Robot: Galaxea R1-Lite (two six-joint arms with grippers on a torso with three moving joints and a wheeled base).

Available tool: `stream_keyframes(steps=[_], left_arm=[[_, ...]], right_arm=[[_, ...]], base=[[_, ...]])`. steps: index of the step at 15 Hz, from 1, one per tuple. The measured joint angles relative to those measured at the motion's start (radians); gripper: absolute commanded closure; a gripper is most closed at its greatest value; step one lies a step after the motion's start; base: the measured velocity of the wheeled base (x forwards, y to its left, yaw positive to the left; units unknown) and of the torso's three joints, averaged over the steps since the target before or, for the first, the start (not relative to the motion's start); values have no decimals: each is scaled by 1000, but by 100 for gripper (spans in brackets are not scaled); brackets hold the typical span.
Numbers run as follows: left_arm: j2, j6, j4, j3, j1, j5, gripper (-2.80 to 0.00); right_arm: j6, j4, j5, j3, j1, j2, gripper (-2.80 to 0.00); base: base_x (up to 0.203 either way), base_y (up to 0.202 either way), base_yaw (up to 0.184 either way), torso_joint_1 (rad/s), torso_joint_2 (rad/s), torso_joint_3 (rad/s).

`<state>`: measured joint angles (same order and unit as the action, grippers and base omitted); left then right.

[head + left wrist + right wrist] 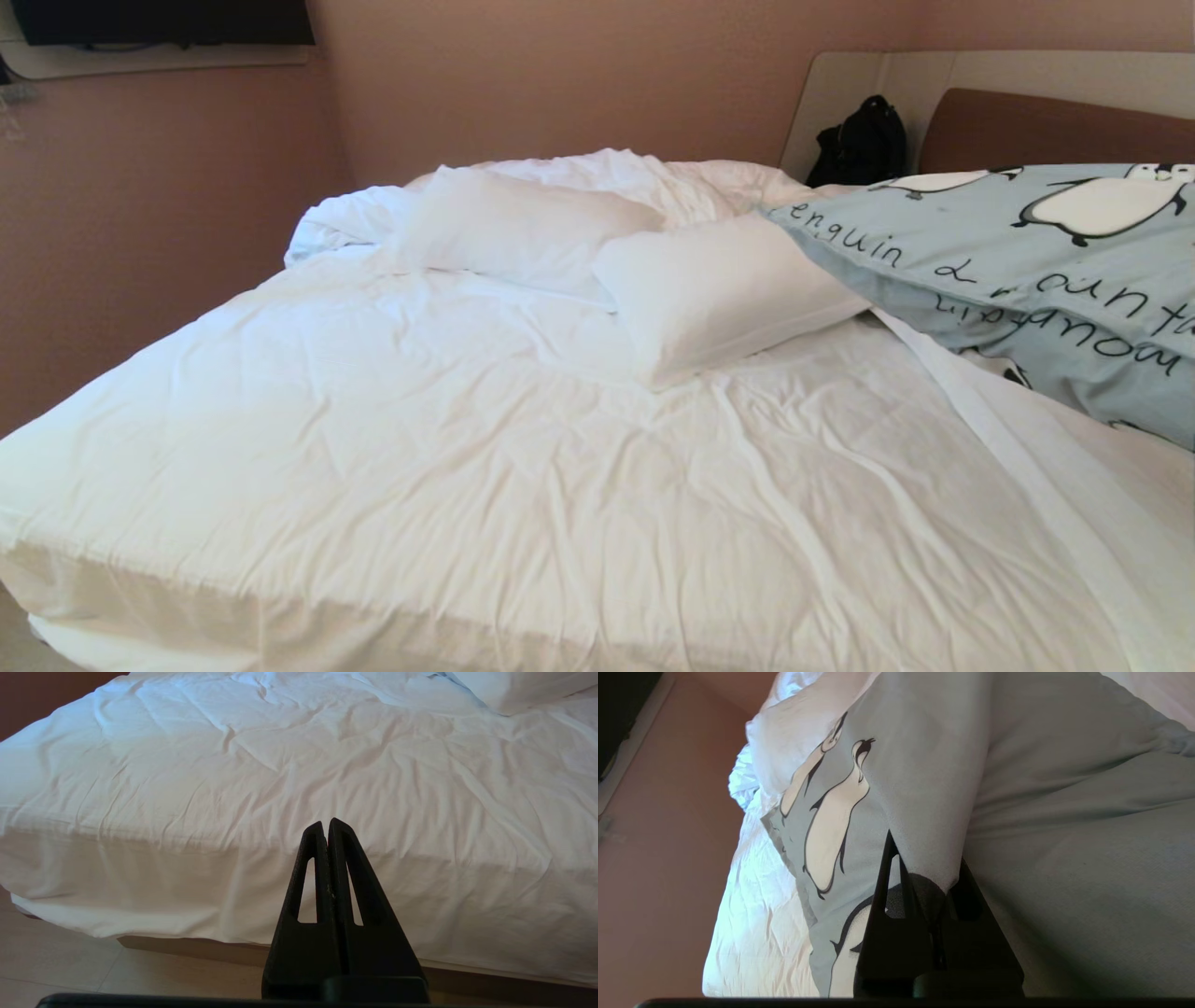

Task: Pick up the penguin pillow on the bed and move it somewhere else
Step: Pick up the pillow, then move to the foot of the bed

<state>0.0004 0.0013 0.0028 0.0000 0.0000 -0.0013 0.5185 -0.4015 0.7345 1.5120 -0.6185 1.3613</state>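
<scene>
My right arm is out of the head view entirely; only the wrist camera shows my right gripper (924,877), and even there the tips are buried under a fold of cloth, so I cannot see them meet; what I can see is the jaws pinched tight on a bunched fold of the pillow (1027,271), dark fingers (887,914) on either side of it. The pillow runs off the right edge of the head view, so its full shape is cut off; it hangs tilted at the right of the bed (467,467), its upper-left corner overlapping one white pillow (719,289) and its underside shadowed. Pale blue-grey cover; black-and-white penguins along the top, one cut by the frame edge; dark handwritten lettering beneath, partly readable, the lower line upside down and cropped. From the wrist it fills most of the frame, creased, two long penguins stretched along one edge, another half hidden behind my fingers. A second white pillow (513,224) lies further left against the heaped duvet (597,173); a black bag (859,140) sits by the headboard (1046,131), its lower part hidden by bedding. My left gripper (327,823) hangs off the near bed edge above the floor (70,961), jaws pressed together, holding nothing.
</scene>
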Motion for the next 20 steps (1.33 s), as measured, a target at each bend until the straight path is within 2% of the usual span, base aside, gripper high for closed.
stream_keyframes(steps=[4, 10, 20], left_arm=[[0, -1, 1, 0, 0, -1, 0], [0, -1, 0, 0, 0, 0, 0], [0, 0, 0, 0, 0, 0, 0]], right_arm=[[1, 2, -23, -29, 2, 2, 0], [0, 1, -55, -35, 7, 5, 0], [-2, 2, -59, -41, 45, 11, 0]], base=[[2, 73, -8, 2, 6, 3], [0, 197, 0, 0, 2, 2], [0, 196, 0, 2, 3, 1]])
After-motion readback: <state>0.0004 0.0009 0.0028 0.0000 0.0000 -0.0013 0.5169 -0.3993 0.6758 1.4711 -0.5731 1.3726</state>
